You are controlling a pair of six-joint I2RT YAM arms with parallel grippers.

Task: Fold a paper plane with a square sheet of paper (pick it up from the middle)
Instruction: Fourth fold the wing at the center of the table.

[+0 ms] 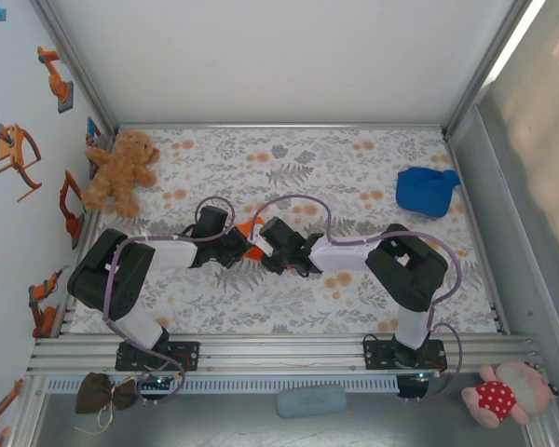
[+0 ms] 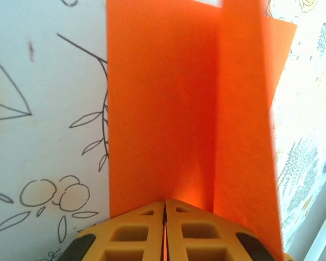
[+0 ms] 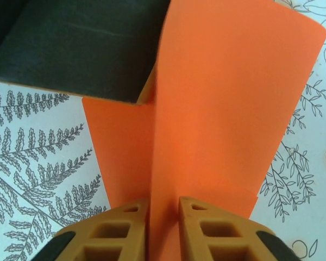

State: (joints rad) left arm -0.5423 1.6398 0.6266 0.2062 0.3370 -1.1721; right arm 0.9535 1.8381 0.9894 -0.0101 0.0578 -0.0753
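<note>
Overhead camera behind the arm bases [image 1: 158,355], looking down on the whole counter [image 1: 354,298], wrist cameras tight behind the left end effector [image 2: 164,205] and right end effector [image 3: 163,202], all three sharing the orange paper [image 1: 252,227] mid-counter.

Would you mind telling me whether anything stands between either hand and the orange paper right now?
Nothing visible does. The paper is clamped in the shut left hand, and it also passes between the fingers of the right hand, though whether those are pressing it is unclear.
</note>
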